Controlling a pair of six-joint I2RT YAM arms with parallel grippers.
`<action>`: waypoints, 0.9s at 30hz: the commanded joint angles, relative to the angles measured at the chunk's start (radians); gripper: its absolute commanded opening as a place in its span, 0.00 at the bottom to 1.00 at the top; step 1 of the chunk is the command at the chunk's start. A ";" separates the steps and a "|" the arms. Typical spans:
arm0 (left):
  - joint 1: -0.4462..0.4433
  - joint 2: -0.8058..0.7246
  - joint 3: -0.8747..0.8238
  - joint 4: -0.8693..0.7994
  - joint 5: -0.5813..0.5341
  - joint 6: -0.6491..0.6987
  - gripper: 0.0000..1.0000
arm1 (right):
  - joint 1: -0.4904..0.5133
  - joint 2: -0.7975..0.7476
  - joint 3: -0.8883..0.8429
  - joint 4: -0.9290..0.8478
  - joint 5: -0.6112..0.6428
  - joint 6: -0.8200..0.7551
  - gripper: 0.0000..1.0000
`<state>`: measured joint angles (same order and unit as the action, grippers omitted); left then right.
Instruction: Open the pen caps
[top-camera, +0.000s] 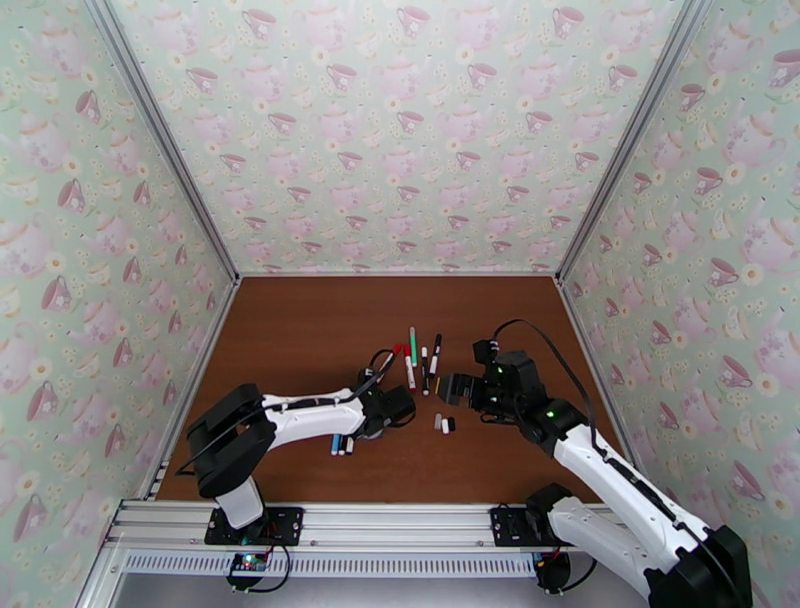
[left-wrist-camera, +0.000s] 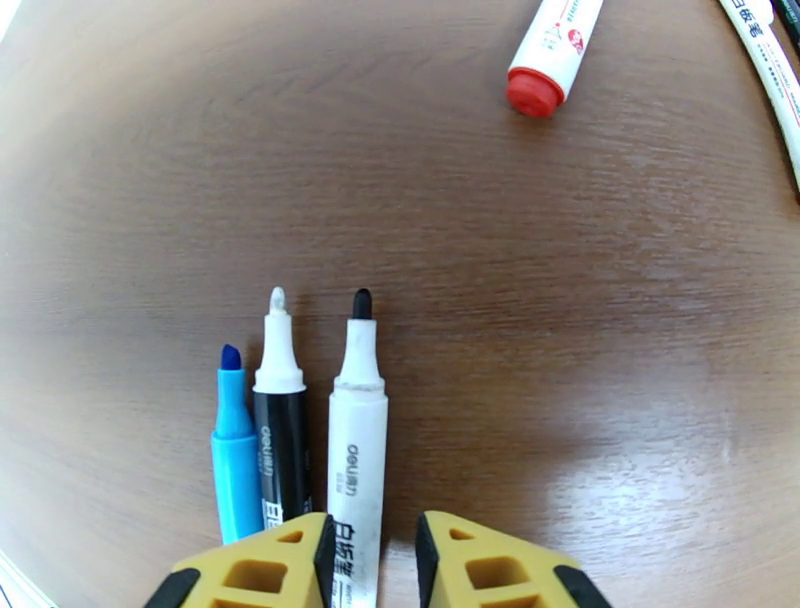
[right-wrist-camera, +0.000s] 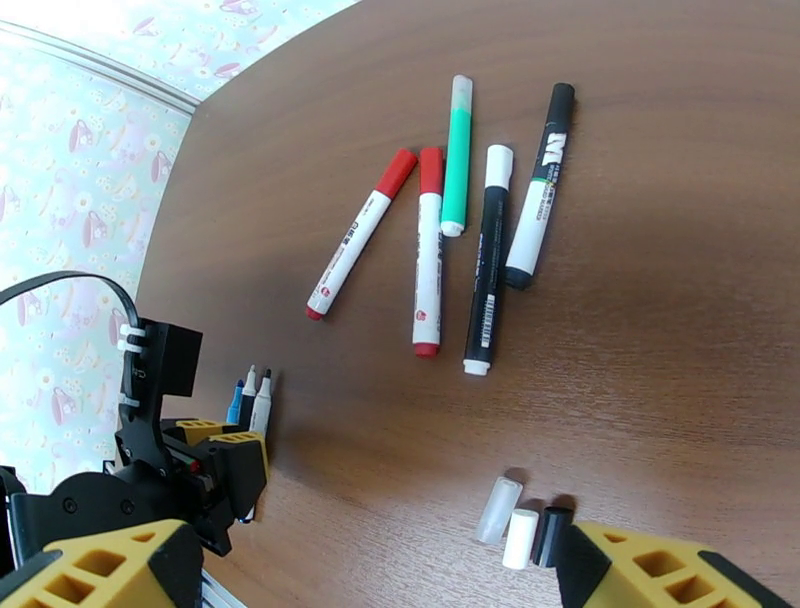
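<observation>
Left end effector (left-wrist-camera: 375, 530) and right end effector (right-wrist-camera: 385, 575) both stand apart. Best to grip a red marker (right-wrist-camera: 428, 260) mid-barrel and pull its cap (right-wrist-camera: 431, 168) straight off.

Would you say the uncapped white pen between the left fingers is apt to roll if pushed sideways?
Away from the black pen, likely: the white pen has a round barrel lying flat on the table. Toward it, it would probably bump, since they lie side by side. Its straight plastic body looks stiff.
</observation>
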<state>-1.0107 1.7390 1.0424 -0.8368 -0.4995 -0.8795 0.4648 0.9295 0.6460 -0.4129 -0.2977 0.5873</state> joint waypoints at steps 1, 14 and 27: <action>0.018 -0.046 0.034 -0.042 -0.014 0.019 0.29 | 0.004 -0.011 0.000 -0.009 0.016 -0.015 1.00; 0.244 -0.155 -0.035 0.373 0.400 0.310 0.31 | 0.004 -0.084 -0.006 -0.021 0.043 -0.006 1.00; 0.354 0.040 0.154 0.360 0.536 0.499 0.38 | 0.005 -0.052 0.012 -0.026 0.032 -0.029 1.00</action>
<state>-0.6685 1.7344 1.1553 -0.4732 -0.0059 -0.4484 0.4648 0.8623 0.6460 -0.4244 -0.2722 0.5716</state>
